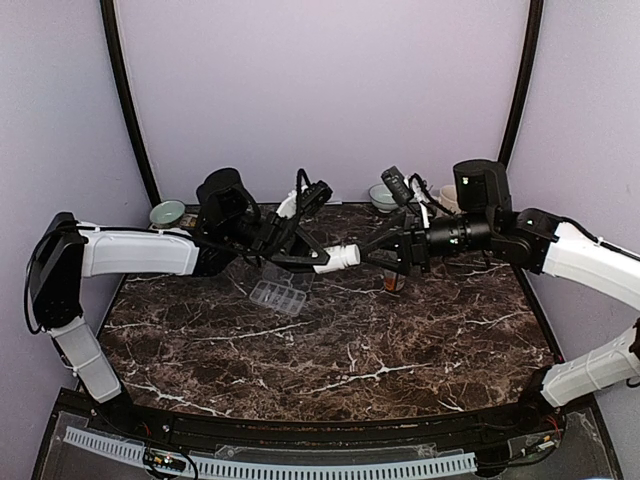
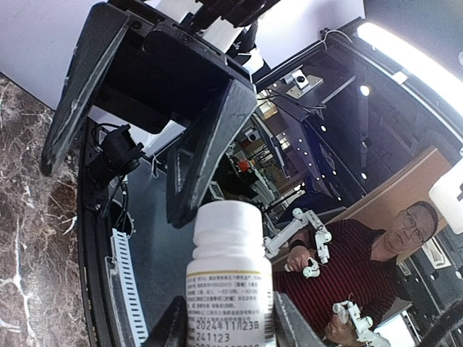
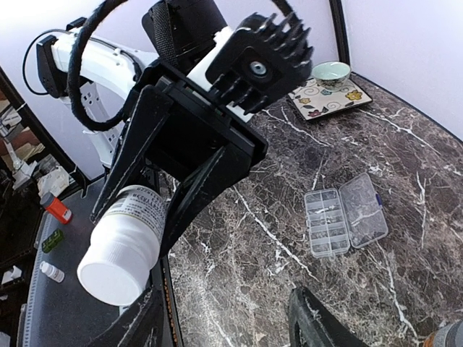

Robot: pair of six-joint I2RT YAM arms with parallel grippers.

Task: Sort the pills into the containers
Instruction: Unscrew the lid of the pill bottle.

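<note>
My left gripper (image 1: 318, 262) is shut on a white pill bottle (image 1: 340, 258) and holds it level above the table, its white cap pointing right. In the left wrist view the labelled bottle (image 2: 230, 282) stands between my two fingers, cap on. My right gripper (image 1: 373, 255) faces the cap, open, its jaws spread wide apart. In the right wrist view the bottle (image 3: 116, 246) lies close to the left finger of my right gripper (image 3: 228, 293), and the fingers of my left gripper grip it. The clear container box (image 1: 278, 296) lies on the marble with its lid open, and it also shows in the right wrist view (image 3: 343, 224).
An orange-brown bottle (image 1: 394, 282) stands on the table below my right gripper. A green bowl (image 1: 167, 212) sits at the back left. Another bowl (image 1: 382, 196) and a mug (image 1: 447, 198) are at the back. A flowered plate (image 3: 325, 97) carries a bowl (image 3: 331, 71).
</note>
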